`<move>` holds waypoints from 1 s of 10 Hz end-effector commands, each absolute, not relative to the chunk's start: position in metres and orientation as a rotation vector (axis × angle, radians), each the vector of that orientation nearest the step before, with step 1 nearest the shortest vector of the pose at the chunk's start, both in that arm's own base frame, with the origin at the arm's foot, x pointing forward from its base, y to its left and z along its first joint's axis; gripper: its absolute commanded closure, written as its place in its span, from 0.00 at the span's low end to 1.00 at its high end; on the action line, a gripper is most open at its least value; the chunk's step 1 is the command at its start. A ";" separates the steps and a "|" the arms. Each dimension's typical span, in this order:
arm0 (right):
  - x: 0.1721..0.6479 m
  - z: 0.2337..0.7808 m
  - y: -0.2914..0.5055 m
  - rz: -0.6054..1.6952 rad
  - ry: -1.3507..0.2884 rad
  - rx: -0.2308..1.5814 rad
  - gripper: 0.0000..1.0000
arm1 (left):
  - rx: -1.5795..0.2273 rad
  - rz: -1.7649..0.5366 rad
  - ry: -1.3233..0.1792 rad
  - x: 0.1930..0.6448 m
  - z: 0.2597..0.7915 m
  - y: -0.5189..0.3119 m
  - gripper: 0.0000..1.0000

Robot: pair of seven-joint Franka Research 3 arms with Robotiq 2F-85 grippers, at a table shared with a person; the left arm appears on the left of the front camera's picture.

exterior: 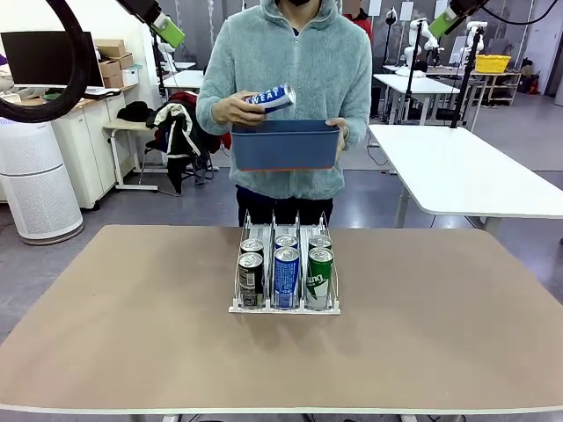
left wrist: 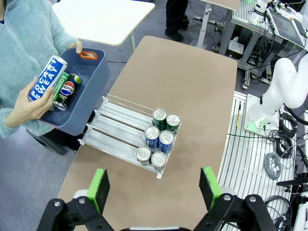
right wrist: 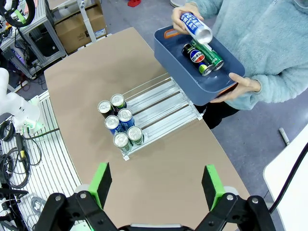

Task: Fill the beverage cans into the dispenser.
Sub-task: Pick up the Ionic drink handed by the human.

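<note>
Blue-and-white can (exterior: 271, 98) is held in the person's hand (exterior: 230, 109) over the bin (exterior: 286, 149), long axis near level, well ahead of both finger pairs, beyond the dispenser (left wrist: 115, 126). Left gripper (left wrist: 154, 186) and right gripper (right wrist: 156, 184) are spread wide, empty; left is judged slightly nearer.

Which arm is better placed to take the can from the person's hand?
Probably the left: the Pocari Sweat can lies in the hand on the robot's left side of the blue bin. The left gripper and the right gripper are both open and raised.
</note>
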State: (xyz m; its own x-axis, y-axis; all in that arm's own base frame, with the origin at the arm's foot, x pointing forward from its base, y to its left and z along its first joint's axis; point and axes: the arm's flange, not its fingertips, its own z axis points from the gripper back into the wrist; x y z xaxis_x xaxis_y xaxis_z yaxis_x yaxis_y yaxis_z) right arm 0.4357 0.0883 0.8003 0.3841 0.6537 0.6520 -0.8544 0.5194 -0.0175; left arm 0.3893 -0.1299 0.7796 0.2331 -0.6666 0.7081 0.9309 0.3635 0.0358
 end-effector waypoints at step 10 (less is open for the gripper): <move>0.436 0.801 0.089 0.978 -0.653 0.349 0.00 | -0.445 -1.146 -0.706 0.388 0.778 -0.128 0.00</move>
State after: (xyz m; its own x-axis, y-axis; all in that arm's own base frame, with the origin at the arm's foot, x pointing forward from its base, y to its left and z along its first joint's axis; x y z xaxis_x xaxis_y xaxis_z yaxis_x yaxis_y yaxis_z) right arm 0.4357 0.0883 0.8003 0.3841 0.6537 0.6520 -0.8544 0.5194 -0.0175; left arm 0.3893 -0.1299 0.7796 0.2331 -0.6666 0.7081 0.9309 0.3635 0.0358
